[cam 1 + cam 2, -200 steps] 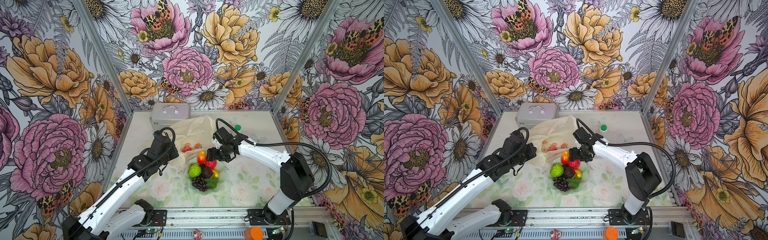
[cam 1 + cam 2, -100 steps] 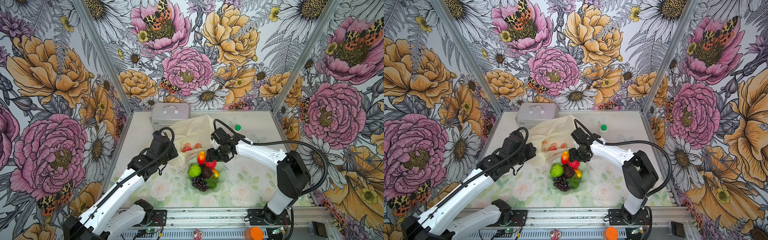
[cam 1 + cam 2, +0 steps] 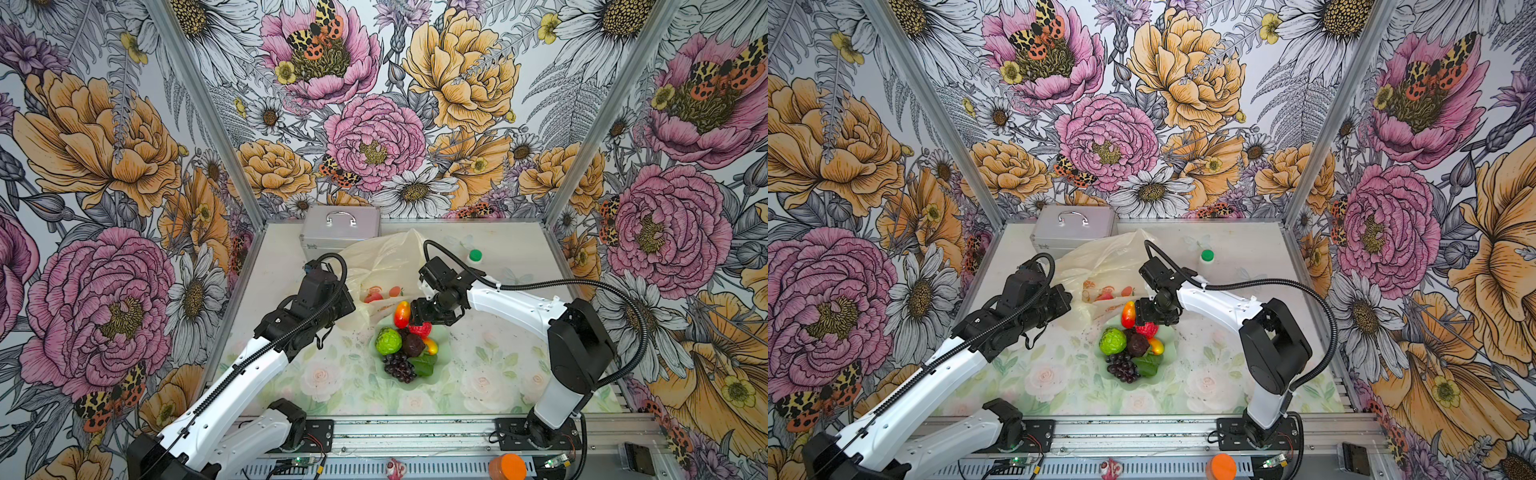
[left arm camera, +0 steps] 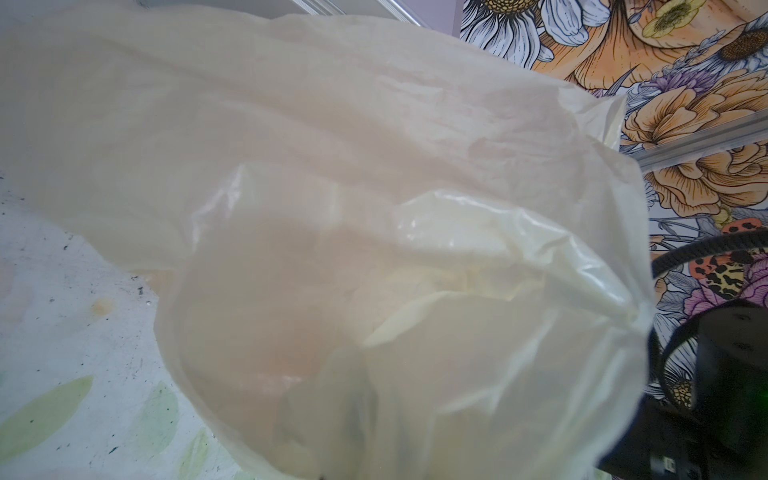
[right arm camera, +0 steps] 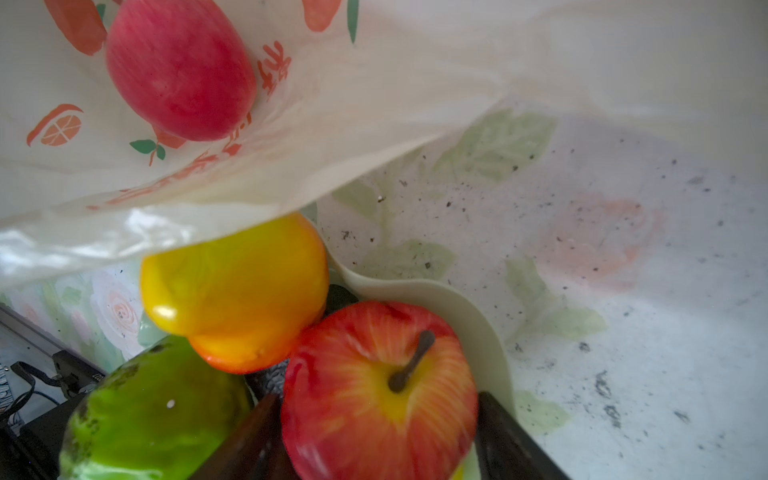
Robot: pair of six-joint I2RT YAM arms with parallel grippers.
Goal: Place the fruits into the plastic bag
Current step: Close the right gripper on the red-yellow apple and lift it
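The plastic bag [image 3: 386, 257] is being held up at its edge by the closed fingers of the left gripper [image 3: 344, 306]. Its mouth is being kept just beside the bowl [image 3: 441, 368] at the middle of the table [image 3: 507, 370]. A pink apple [image 5: 178, 66] is being carried inside the bag. The red-yellow apple [image 5: 365, 419] in the bowl is being closed in on from both sides by the fingers [image 5: 253, 432] of the right gripper [image 5: 376, 399]. The mango [image 3: 402, 313], green ball [image 3: 388, 340], avocado [image 3: 413, 344] and grapes [image 3: 399, 368] are being cradled by the bowl, touching one another.
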